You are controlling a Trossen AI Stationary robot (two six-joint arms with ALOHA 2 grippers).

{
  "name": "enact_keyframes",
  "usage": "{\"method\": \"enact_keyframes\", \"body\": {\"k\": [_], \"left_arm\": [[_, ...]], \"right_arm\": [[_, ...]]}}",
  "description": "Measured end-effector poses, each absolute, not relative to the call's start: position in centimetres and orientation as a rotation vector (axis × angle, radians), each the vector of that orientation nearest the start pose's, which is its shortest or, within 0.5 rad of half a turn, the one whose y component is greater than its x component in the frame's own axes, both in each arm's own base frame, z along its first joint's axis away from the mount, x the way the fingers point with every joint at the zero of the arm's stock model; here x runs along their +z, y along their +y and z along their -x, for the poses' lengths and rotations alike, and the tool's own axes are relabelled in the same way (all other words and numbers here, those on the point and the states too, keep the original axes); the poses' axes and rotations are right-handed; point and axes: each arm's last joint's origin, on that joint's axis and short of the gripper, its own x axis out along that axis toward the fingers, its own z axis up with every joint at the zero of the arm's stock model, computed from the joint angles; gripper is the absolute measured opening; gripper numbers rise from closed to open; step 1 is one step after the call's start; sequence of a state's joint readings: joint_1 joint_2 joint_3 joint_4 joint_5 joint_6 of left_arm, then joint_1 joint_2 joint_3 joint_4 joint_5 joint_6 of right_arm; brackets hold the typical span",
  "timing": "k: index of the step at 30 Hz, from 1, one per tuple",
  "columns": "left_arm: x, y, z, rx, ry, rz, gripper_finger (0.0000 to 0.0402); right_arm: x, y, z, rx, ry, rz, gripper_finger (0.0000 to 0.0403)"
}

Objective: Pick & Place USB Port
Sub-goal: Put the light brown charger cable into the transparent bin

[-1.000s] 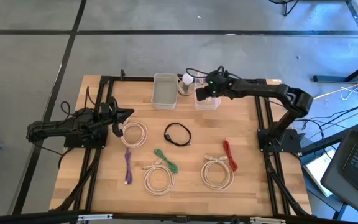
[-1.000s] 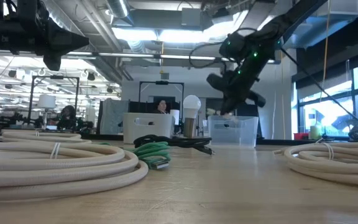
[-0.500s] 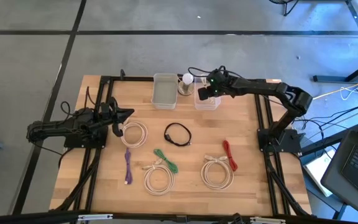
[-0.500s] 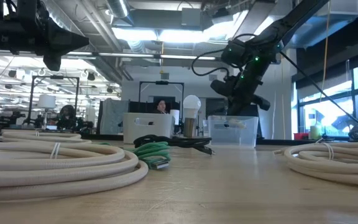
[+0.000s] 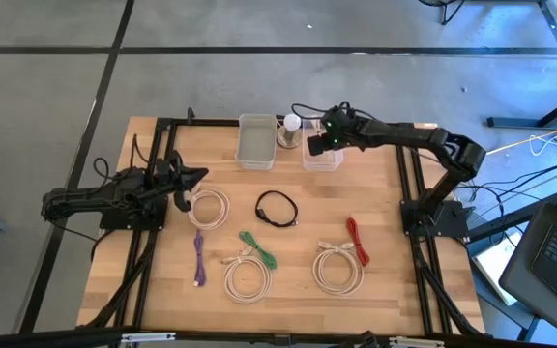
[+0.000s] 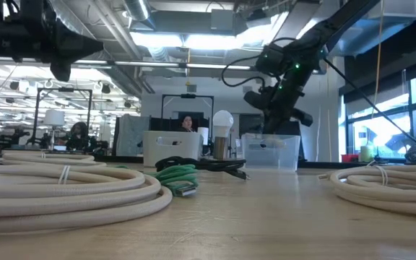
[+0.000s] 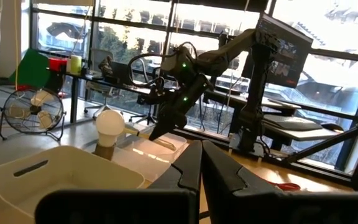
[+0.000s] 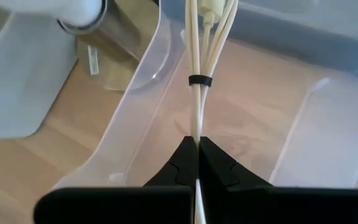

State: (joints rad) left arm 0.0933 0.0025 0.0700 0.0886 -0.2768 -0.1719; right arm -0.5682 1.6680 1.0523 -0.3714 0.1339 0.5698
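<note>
A cream cable bundle (image 8: 197, 59), bound by a black tie (image 8: 199, 80), hangs ahead of my right gripper (image 8: 196, 146), which is shut on it above the clear bin (image 8: 148, 99) at the table's far edge. The high view shows that gripper (image 5: 319, 141) over the clear bin (image 5: 323, 159). The left wrist view shows the bundle's free end (image 7: 165, 129) reaching down into the bin. My left gripper (image 5: 197, 177) waits shut and holding nothing at the table's left, above a cream coil (image 5: 211, 206). My right gripper pinches the bundle's strands (image 8: 196, 127) between its two fingers, a little short of the black tie. The fingers slant down from the table's right and lie along the cable. The bundle hangs into the clear bin; whether its end touches the bin's floor, I cannot tell.
A white bin (image 5: 256, 142) and a lamp bulb (image 5: 291, 124) stand left of the clear bin. Black (image 5: 277, 209), green (image 5: 256, 248), purple (image 5: 199, 259) and red (image 5: 357, 240) cables and three cream coils (image 5: 248, 277) (image 5: 338, 269) lie on the wooden table.
My right gripper has shifted slightly toward the table's right above the clear bin, still shut on the cream bundle, which hangs into the bin.
</note>
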Motion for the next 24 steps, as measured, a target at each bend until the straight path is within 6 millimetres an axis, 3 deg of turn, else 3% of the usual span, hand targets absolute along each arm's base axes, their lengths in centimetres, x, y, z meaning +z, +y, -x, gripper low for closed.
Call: {"method": "enact_keyframes", "body": {"k": [6,11,20,24], "left_arm": [[19.7,1.6,-8.9,0.355,-0.204,0.184,0.0004],[19.7,1.6,-8.9,0.355,-0.204,0.184,0.0004],[19.7,1.6,-8.9,0.348,-0.204,0.183,0.0004],[19.7,1.6,-9.0,0.347,-0.204,0.183,0.0004]], "right_arm": [[21.1,-18.5,-28.4,-0.929,0.797,-0.678,0.0],[21.1,-18.5,-28.3,-0.931,0.82,-0.678,0.0],[16.8,-19.1,-29.6,-0.886,0.942,-0.703,0.0],[15.9,-19.2,-29.8,-0.886,0.959,-0.701,0.0]]}}
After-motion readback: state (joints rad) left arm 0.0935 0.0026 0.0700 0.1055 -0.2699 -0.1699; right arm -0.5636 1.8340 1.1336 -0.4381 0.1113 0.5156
